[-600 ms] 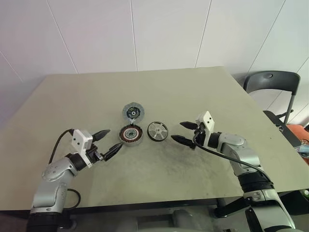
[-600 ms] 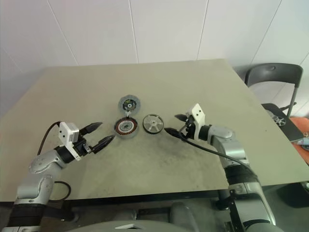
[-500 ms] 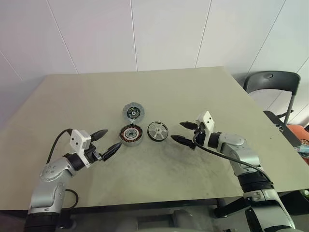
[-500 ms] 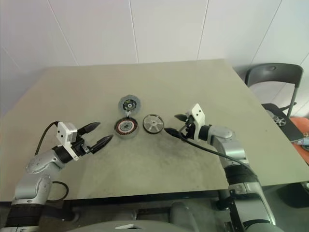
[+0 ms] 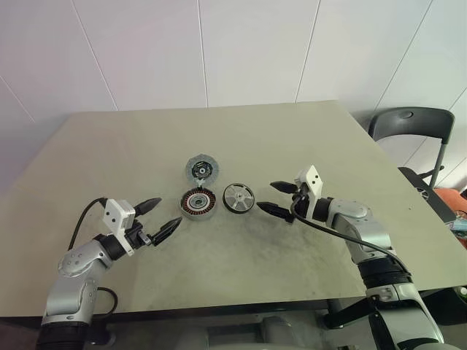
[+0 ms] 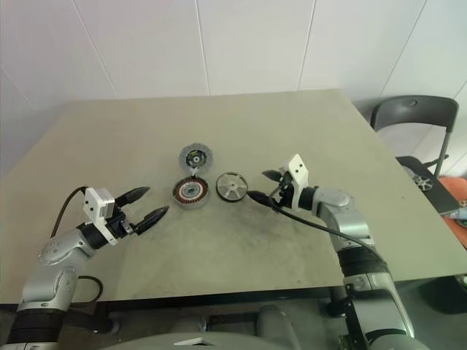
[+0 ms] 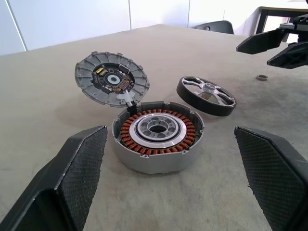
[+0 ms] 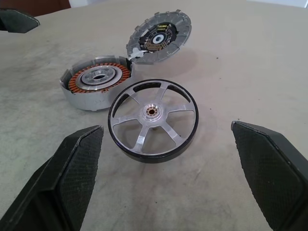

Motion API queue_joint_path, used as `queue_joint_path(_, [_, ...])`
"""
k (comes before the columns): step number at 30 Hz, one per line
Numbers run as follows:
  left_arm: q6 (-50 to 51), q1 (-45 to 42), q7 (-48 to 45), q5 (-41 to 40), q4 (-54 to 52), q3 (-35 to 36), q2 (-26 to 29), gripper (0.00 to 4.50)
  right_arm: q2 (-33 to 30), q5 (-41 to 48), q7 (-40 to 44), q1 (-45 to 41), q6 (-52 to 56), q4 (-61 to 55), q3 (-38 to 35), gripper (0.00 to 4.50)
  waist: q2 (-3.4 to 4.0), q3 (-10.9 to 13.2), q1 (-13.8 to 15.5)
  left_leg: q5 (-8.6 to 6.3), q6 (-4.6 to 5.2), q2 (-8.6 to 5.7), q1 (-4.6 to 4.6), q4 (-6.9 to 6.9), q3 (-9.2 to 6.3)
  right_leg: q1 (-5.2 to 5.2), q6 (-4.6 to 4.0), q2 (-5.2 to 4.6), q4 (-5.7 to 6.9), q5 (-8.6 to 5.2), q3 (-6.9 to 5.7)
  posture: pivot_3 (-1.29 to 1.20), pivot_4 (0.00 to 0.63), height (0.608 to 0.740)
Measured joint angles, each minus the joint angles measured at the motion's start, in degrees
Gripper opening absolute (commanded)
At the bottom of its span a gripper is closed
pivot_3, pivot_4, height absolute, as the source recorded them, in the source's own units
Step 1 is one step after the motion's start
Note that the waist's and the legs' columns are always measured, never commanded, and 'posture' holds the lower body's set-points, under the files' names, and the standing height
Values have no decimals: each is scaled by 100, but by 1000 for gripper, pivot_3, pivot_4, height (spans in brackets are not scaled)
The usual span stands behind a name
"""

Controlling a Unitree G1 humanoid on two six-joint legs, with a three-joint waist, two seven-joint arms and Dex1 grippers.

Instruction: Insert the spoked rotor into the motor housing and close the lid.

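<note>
Left wrist view: both fingers of the left gripper [image 7: 168,192] run off the lower edge, so their bases cannot be checked. The right gripper [image 7: 281,45] is cut by the right edge. A small ring-shaped item [image 7: 261,77] on the table [image 7: 48,86] is too small to identify. The markings on the lid [image 7: 112,78] are too fine to read. Head views: the chair [image 5: 412,127] is partly cut by the right edge and partly hidden behind the table corner.
</note>
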Motion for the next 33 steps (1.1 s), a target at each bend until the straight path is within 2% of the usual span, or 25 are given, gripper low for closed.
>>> queue_joint_path(22, [201, -132, 164, -1, -93, -18, 0, 4500, -10, -190, -66, -20, -9, -3, 100, 4473, 0, 0, -9, 0, 0, 0, 0, 0, 0, -1, 0, 0, 2, 0, 0, 0, 0, 740])
queue_joint_path(26, [271, -134, 324, 5, -256, -12, 3, 4500, 29, -422, 26, -458, 102, -200, 534, 4473, 7, 4, -55, 0, 0, 4, 4, 0, 3, -10, 0, -1, 13, 0, 4, 0, 0, 740])
queue_joint_path(29, [321, -26, 496, 25, -436, 41, 4, 4500, 175, -843, 192, -1105, 5, -361, 1130, 4473, 0, 0, -13, 0, -1, 6, 6, 0, -3, -12, 0, -3, 23, 0, -14, 0, 0, 740])
queue_joint_path(31, [405, 203, 723, 92, -626, 32, -70, 4500, 531, -1505, 418, -1822, -215, -32, 2062, 4473, 8, 5, -46, 1, -2, 6, 4, 0, -1, -19, -1, -5, 30, 1, -9, 0, 0, 740])
queue_joint_path(33, [418, 261, 779, 99, -761, 36, -72, 4500, 655, -1812, 581, -2071, -484, 130, 2468, 4473, 7, 5, -22, 1, -2, 5, 3, 0, -5, -18, -1, -7, 30, 1, -15, 0, 0, 740])
